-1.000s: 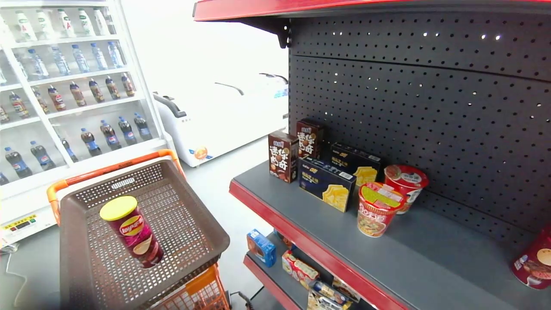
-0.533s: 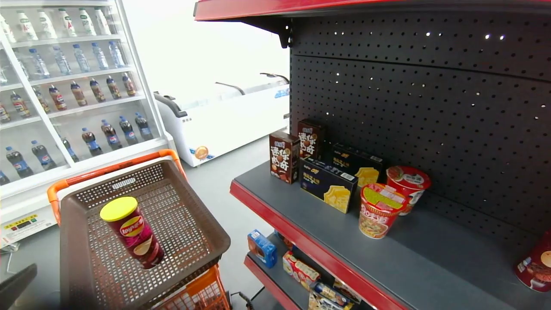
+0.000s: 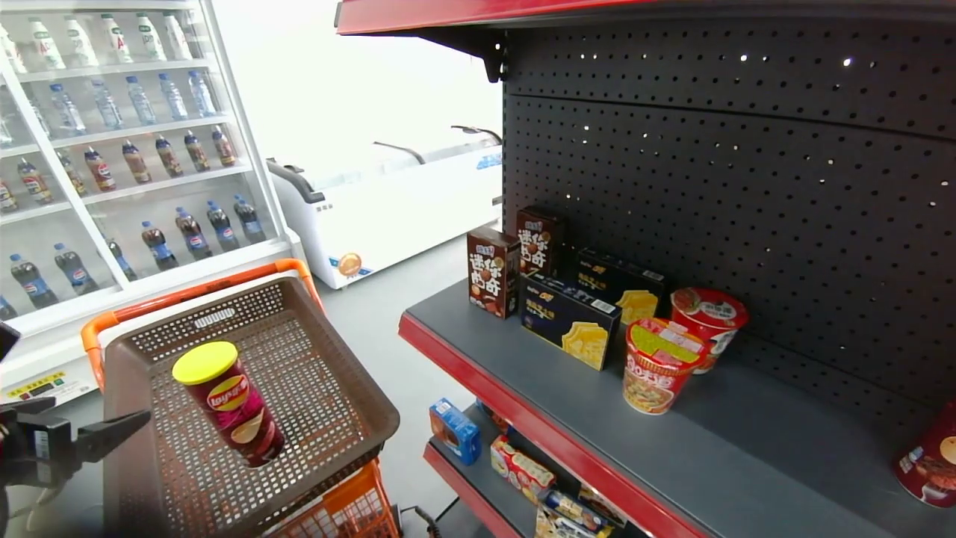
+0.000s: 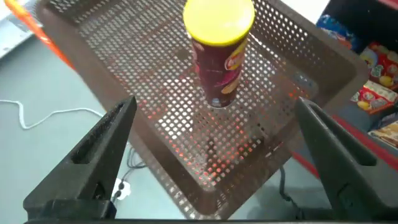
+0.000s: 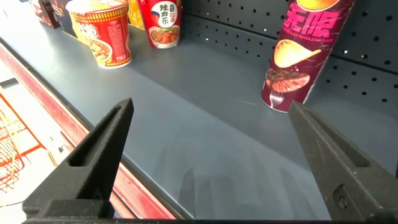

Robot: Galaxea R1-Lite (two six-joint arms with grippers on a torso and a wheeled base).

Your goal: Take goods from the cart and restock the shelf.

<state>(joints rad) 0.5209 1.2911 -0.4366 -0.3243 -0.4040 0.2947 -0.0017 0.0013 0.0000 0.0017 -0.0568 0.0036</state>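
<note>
A maroon chip can [image 3: 228, 400] with a yellow lid stands tilted in the brown perforated basket [image 3: 343, 396] on the orange cart. My left gripper [image 3: 97, 418] is at the basket's left rim, short of the can. Its fingers [image 4: 93, 158] are spread wide, and beyond the open left gripper [image 4: 216, 104] stands the can [image 4: 219, 56]. My right gripper [image 5: 211, 107] hangs open over the grey shelf [image 5: 205, 143], near a second chip can [image 5: 305, 56] standing by the pegboard. That can [image 3: 930, 456] sits at the shelf's far right.
The shelf [image 3: 672, 448] holds two brown boxes [image 3: 493, 273], two dark blue boxes [image 3: 571, 321] and two cup noodles [image 3: 657, 366]. A bare stretch lies between the cups and the right can. Lower shelves carry snacks [image 3: 452, 430]. Drink coolers [image 3: 112, 149] stand behind the cart.
My left gripper has come into the head view from the lower left and moved level toward the basket's left rim. The can and shelf goods have not moved.
</note>
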